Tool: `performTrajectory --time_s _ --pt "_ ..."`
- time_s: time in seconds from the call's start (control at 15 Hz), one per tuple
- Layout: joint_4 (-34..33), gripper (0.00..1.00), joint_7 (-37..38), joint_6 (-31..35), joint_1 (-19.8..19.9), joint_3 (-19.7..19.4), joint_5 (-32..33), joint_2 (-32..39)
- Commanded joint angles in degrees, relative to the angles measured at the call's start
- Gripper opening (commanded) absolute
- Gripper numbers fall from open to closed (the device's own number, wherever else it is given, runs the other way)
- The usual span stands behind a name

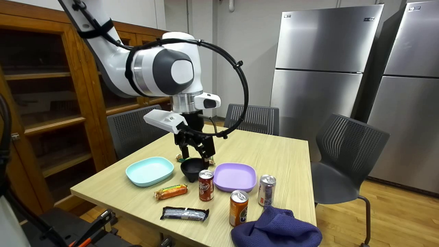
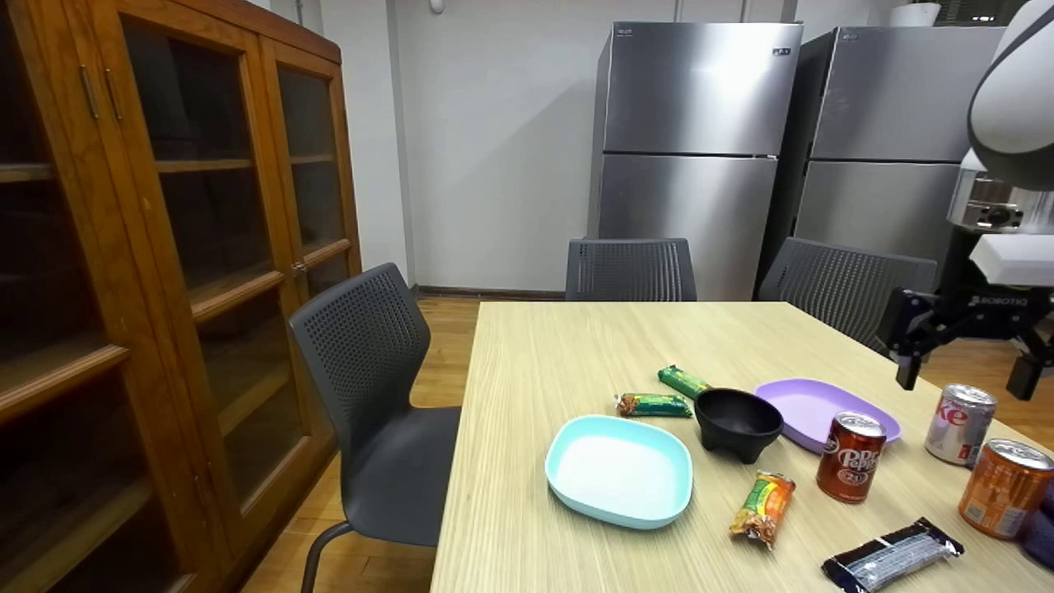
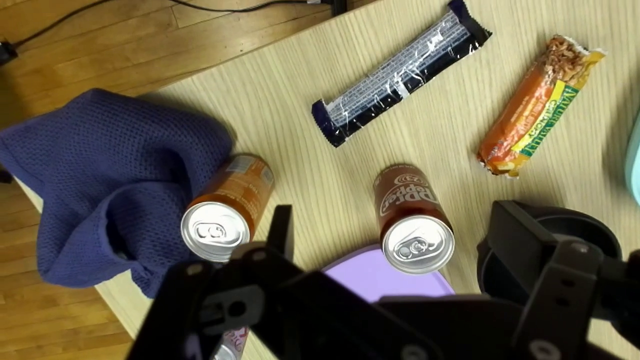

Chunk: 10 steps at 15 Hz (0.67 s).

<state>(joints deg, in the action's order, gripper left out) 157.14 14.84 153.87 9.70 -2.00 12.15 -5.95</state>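
My gripper [image 1: 195, 159] is open and holds nothing, its fingers wide apart above the table; it also shows in an exterior view [image 2: 965, 379]. In the wrist view, a dark red Dr Pepper can [image 3: 407, 197] stands upright between the open fingers, below them and apart. The purple plate [image 3: 385, 280] lies beside that can, partly hidden by the gripper. The black bowl [image 2: 738, 420] is under one finger in the wrist view. An orange can [image 3: 245, 187] stands near the opposite finger. A silver can [image 2: 959, 424] with red letters stands by the purple plate.
A turquoise plate [image 1: 149, 171], an orange-wrapped bar [image 1: 170, 191] and a dark-wrapped bar [image 1: 184, 213] lie on the table [image 1: 281, 154]. Two green-wrapped bars [image 2: 655, 405] lie behind the bowl. A blue cloth [image 1: 277, 230] lies at the corner. Chairs [image 1: 343, 164] surround the table.
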Motion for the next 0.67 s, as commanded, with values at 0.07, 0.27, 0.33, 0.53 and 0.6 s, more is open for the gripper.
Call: performTrajectory --time_s 0.07,0.27,0.33,0.53,0.6 --pt "-3.32 1.0 6.62 1.76 -1.2 0.18 4.11 6.68" --pt "-5.03 1.0 9.78 2.55 -3.08 -0.73 5.58 10.18" --pt "-5.58 1.0 10.89 2.96 -3.78 -1.14 5.9 11.19" --pt "-7.47 1.0 13.86 3.61 -6.11 -2.64 6.58 14.13" --pt "-8.13 1.0 15.06 3.67 -6.99 -3.44 7.15 15.01"
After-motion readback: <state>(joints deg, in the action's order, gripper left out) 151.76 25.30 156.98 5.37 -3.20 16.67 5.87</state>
